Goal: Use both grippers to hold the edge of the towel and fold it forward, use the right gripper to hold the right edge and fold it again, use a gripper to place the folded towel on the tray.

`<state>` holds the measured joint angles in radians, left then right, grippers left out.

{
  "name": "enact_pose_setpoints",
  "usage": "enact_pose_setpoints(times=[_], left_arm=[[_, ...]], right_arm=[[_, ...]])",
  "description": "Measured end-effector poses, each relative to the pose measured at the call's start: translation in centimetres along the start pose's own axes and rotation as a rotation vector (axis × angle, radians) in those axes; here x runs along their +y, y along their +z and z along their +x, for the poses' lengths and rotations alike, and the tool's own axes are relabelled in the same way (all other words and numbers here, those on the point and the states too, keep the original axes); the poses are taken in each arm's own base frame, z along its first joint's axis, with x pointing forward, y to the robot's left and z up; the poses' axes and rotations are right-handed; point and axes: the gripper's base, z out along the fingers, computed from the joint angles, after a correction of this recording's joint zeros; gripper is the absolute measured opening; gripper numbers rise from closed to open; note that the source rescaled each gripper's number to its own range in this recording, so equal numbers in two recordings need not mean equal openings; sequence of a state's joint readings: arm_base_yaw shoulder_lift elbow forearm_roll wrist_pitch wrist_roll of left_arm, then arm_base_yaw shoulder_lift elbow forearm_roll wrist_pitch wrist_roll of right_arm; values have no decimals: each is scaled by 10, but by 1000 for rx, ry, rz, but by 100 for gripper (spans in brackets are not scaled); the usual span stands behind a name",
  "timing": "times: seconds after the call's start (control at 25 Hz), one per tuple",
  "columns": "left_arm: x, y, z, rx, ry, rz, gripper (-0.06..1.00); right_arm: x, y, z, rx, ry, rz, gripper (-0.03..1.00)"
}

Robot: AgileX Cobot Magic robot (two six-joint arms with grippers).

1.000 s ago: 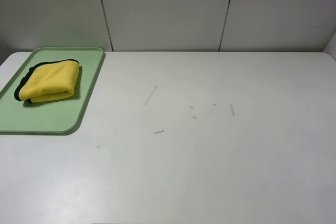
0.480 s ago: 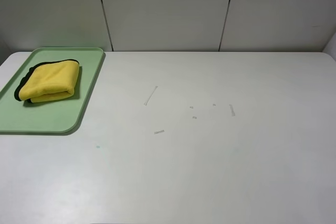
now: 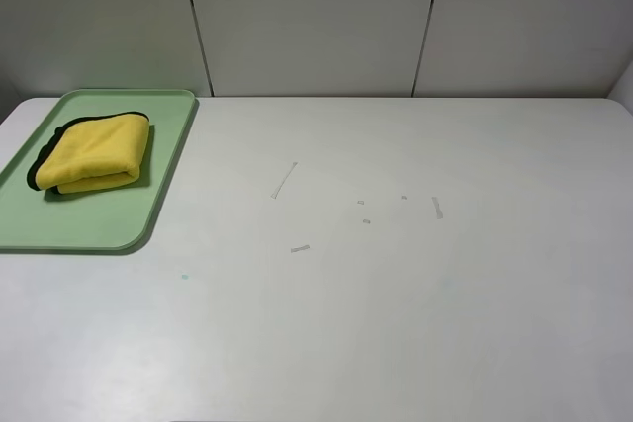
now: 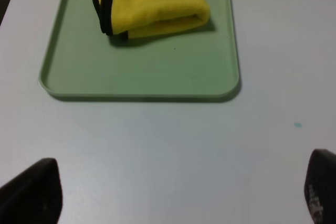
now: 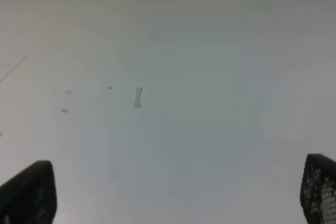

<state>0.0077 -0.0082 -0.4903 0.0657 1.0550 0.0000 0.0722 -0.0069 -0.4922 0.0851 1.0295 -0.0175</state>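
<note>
Towel point(image 3: 94, 152) untouched; both grippers wide, empty

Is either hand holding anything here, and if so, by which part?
Nothing is held. The left hand and right hand are both open over bare table, and the folded towel lies on the tray, untouched.

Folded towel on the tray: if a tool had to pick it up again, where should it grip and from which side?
Probably the rounded fold of the towel, the thick edge facing the table's front, approached from above the tray's bare front part. It bulges in one smooth roll, while the black-hemmed edges on the left lie as loose stacked layers that could separate.
</note>
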Motion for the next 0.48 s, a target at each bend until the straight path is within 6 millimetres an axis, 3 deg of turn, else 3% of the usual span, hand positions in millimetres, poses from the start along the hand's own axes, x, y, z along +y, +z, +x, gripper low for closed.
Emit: enact_pose_setpoints(times=[0.48], left_arm=[[0, 0, 0, 0, 0, 0, 91]], right_arm=[[0, 0, 0, 0, 0, 0, 100]])
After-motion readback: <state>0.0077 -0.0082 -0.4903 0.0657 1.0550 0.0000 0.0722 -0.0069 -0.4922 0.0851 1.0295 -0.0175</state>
